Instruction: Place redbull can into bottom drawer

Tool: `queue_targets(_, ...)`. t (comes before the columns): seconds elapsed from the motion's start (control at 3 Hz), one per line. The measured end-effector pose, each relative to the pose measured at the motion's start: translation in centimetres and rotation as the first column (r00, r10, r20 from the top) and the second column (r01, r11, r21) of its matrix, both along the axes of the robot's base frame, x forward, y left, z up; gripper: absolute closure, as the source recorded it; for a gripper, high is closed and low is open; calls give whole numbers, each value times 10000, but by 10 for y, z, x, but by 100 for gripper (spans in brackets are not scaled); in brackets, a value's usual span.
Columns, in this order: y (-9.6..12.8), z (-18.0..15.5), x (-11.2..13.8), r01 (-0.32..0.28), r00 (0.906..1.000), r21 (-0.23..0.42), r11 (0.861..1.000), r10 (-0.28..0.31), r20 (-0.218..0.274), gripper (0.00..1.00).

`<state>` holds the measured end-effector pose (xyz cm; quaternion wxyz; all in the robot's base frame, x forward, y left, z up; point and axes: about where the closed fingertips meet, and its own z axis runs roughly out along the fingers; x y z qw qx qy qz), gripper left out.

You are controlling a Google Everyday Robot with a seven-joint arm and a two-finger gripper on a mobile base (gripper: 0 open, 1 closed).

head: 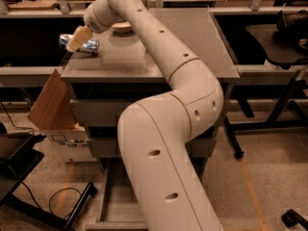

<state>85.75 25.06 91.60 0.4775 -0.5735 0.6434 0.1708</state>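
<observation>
The gripper (78, 37) is at the back-left corner of the cabinet top (108, 61), open above the can (92, 45). The can lies sideways, partly past the top's left edge. A bowl (121, 28) sits near, behind the arm. Below, the bottom drawer (113, 203) stands pulled out.

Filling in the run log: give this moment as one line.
gripper: at grey cabinet top, left rear corner | open above slim blue-and-silver metal can lying sideways | long grey bottom drawer: open, can not inside
</observation>
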Motion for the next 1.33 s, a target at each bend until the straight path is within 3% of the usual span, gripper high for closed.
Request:
queue_targets(0.67,-4,-24,-2,-38,9998,-1677,9858,3,-211,0)
queue_targets(1.0,-5,-32,-3,-11,9995,-2167,9762,-60,-324,0)
queue_targets(1.33,-5,-40,-4,-56,9988,-2431,9700,-66,-493,18)
